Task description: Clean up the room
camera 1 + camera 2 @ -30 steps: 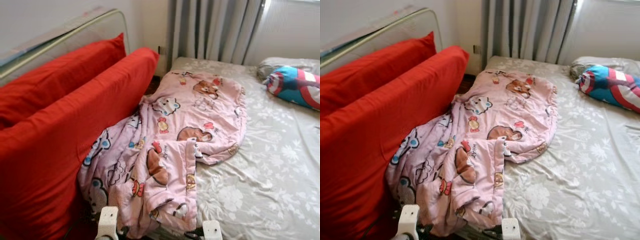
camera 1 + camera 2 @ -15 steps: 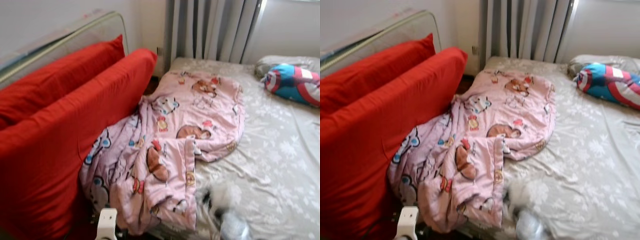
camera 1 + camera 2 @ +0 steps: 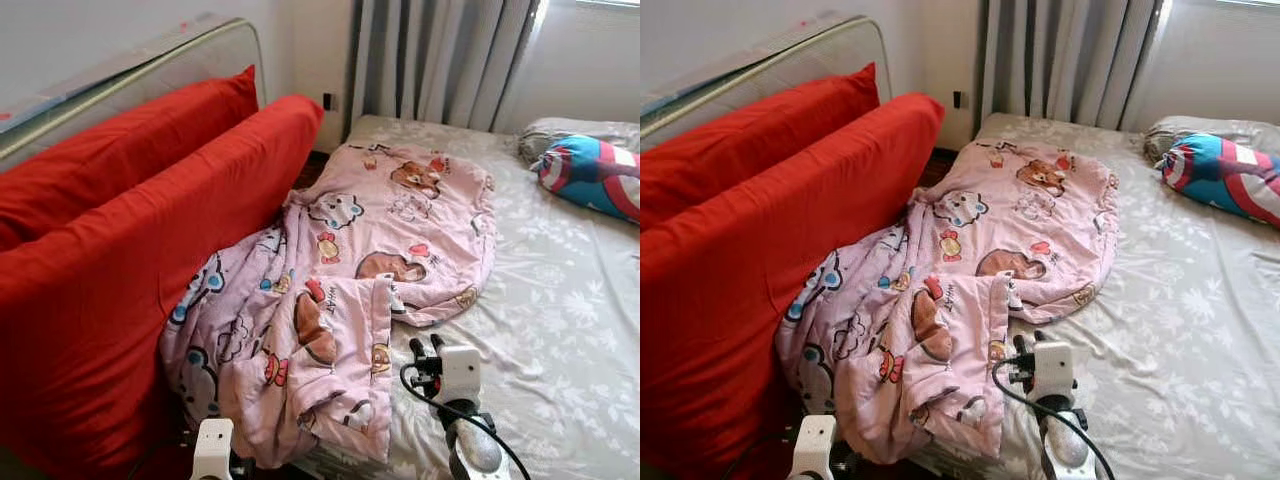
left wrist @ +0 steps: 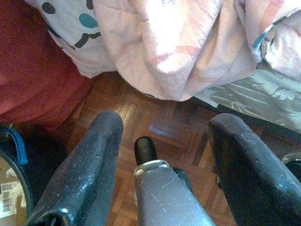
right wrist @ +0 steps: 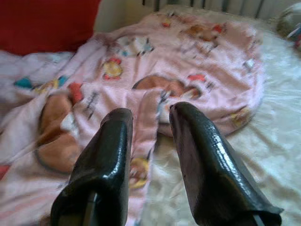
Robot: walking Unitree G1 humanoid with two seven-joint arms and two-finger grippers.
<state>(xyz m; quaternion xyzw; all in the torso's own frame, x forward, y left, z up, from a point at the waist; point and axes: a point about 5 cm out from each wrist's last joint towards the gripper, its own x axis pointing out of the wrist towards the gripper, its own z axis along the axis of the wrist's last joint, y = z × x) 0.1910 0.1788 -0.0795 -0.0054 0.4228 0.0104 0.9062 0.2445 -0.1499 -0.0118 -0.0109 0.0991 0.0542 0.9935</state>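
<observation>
A pink cartoon-print blanket [image 3: 370, 230] lies crumpled across the left half of the bed, and its lower end hangs over the bed's edge. My right gripper [image 3: 425, 348] hovers over the grey floral sheet [image 3: 560, 340], just right of the blanket's folded edge. In the right wrist view its fingers [image 5: 186, 141] are open and point at the blanket [image 5: 155, 61] with nothing between them. My left gripper [image 4: 167, 122] hangs low beside the bed, open, above the wooden floor [image 4: 188, 141] and in front of the hanging blanket [image 4: 178, 42].
Two big red cushions [image 3: 150, 250] lean against a metal-framed board [image 3: 130, 70] on the left, pressing on the blanket. A blue, red and white shield pillow [image 3: 595, 175] lies at the bed's far right. Grey curtains [image 3: 440, 60] hang behind. A labelled cardboard box [image 4: 7, 197] sits on the floor.
My right arm has risen from the picture's bottom edge to over the sheet beside the blanket's fold. The left arm stays low. The camera shifted slightly.
</observation>
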